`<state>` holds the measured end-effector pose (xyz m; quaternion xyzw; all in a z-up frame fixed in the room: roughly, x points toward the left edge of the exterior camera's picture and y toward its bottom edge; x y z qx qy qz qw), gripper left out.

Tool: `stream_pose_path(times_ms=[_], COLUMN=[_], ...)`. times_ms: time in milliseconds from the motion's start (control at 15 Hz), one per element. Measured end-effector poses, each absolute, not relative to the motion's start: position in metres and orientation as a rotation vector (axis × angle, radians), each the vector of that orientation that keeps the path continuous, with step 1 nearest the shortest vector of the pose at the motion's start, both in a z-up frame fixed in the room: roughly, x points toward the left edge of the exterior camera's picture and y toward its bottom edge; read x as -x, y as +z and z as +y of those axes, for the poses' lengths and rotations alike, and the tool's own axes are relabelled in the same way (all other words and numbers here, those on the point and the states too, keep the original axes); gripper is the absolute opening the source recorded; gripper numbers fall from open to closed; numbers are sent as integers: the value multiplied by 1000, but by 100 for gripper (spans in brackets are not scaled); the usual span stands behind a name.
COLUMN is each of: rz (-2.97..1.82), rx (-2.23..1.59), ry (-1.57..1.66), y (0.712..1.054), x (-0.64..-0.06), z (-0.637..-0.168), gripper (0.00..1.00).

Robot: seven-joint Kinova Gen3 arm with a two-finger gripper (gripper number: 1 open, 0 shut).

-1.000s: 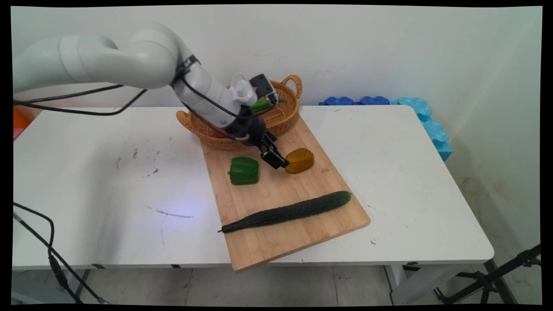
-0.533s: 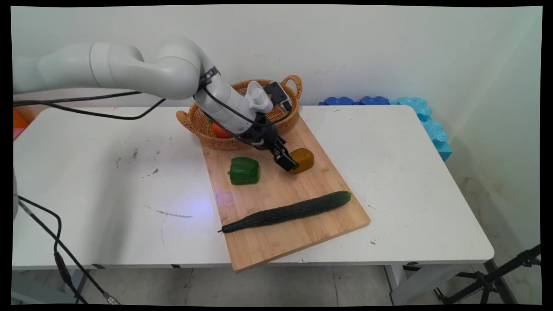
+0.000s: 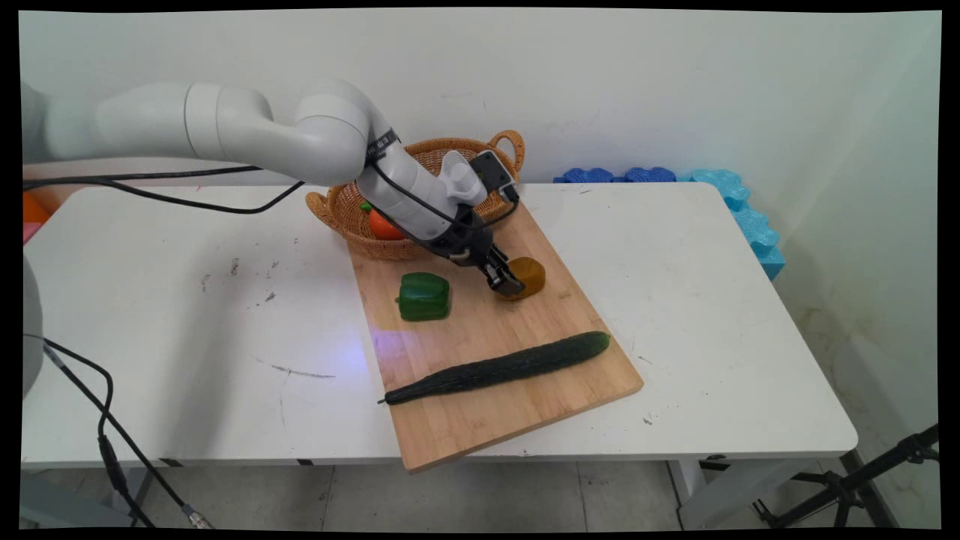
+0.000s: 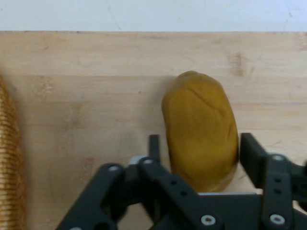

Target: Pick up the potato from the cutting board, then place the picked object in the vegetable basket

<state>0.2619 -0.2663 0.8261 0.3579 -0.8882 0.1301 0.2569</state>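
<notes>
Gripper [image 4: 199,153]: 1, fingers closing astride the 1 brown potato [image 3: 526,275], not clamped
Cutting board [image 3: 480,352]: 1, carrying potato, 1 green pepper [image 3: 424,296], 1 cucumber [image 3: 499,367]
Wicker basket [image 3: 345,214]: 1, at the board's far end

Bare board [image 3: 480,330] mid-frame between pepper [image 3: 424,296], potato [image 3: 526,276] and cucumber [image 3: 499,367]. Basket [image 3: 420,191] blocks board's upper end; arm crosses upper left. Open table [image 3: 712,300] right of board; more open table at left.
</notes>
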Motion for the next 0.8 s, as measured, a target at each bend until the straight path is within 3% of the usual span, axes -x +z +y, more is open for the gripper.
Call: stream_pose_path(times_ms=[800], rz=[-2402], rx=[-953], ry=[391], y=[830], x=[-259], z=[-270], gripper=[0])
